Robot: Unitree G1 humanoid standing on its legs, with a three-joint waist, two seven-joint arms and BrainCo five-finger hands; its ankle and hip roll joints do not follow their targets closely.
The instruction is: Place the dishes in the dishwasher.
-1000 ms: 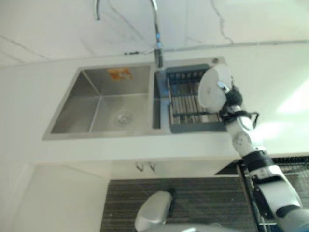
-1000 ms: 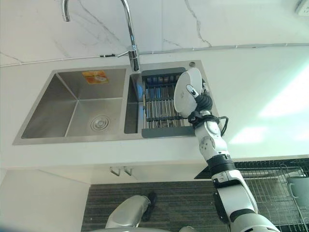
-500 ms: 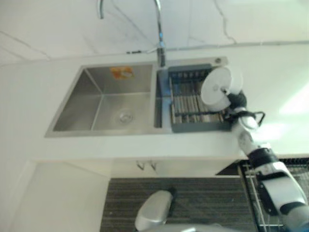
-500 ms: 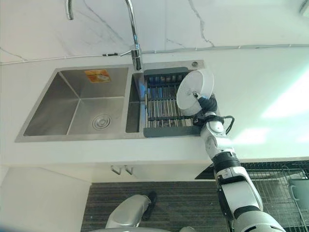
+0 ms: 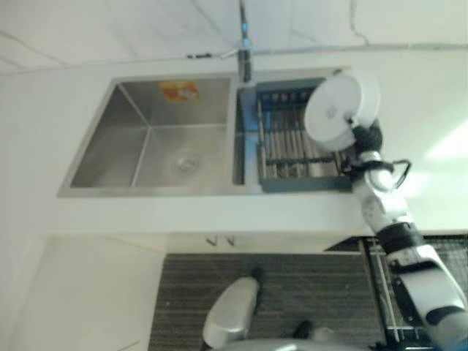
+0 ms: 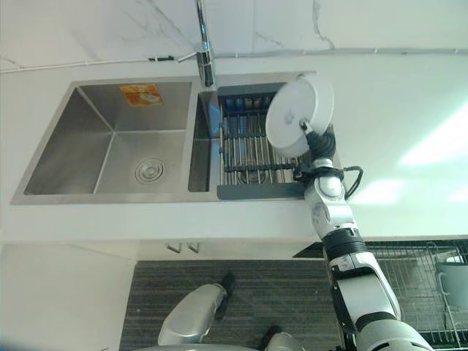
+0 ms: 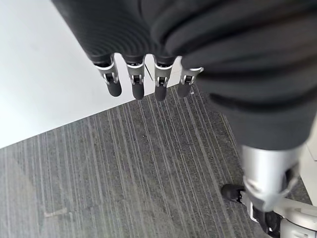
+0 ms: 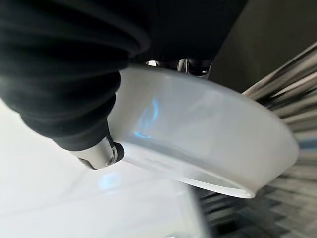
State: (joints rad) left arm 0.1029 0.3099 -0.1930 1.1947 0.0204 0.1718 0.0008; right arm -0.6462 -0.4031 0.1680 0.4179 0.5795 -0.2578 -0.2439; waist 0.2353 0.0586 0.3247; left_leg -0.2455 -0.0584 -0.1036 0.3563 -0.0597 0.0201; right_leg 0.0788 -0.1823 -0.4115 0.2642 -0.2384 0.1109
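A round white dish [image 6: 300, 115] is held up over the right back corner of the grey drain rack [image 6: 248, 150] that sits in the sink's small right basin. My right hand [image 6: 319, 146] is shut on the dish's near rim, its thumb [image 8: 101, 153] pressed on the underside of the dish [image 8: 208, 148]. The dish's flat face is turned up toward my head. Low over the striped floor hangs my left hand [image 7: 133, 82], open, its fingers straight and holding nothing.
The large steel basin [image 6: 110, 139] lies left of the rack, with the tap [image 6: 203, 51] rising behind the divider. White counter [image 6: 409, 146] extends to the right. Below it at the lower right a wire dishwasher rack [image 6: 409, 281] is pulled out, holding a cup [image 6: 452, 274].
My right hand has lowered the dish a little and turned it from tilted to face-up, toward the rack's back corner. The camera has shifted, so the sink sits higher in the picture.
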